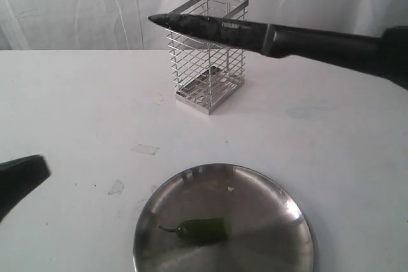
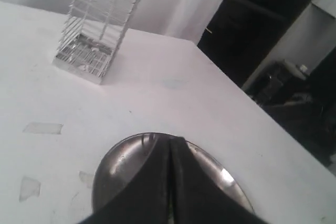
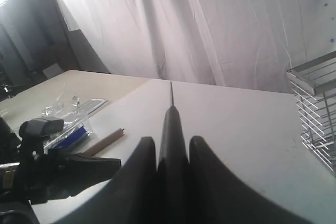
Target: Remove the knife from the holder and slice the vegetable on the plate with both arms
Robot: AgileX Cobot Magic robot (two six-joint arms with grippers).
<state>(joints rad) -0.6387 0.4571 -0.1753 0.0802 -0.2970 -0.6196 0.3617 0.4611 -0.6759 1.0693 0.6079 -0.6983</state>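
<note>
1. Two grippers: I see my right gripper (image 3: pixel 170 153) clamping the knife (image 1: pixel 255 35) by its handle, blade level in the air in front of the holder (image 1: pixel 209 52).
2. Left gripper (image 2: pixel 170 182) pressed closed, empty, in the air left of the plate (image 1: pixel 280 234).
3. Chili (image 1: pixel 201 229) lies on plate.

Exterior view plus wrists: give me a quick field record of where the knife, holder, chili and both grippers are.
knife: out of the holder, held level in the air, tip pointing left
holder: upright on the table, no knife in it
vegetable: lying on the plate, one end cut off
right gripper: shut on knife handle
left gripper: shut, holding nothing, in the air left of the plate
</note>
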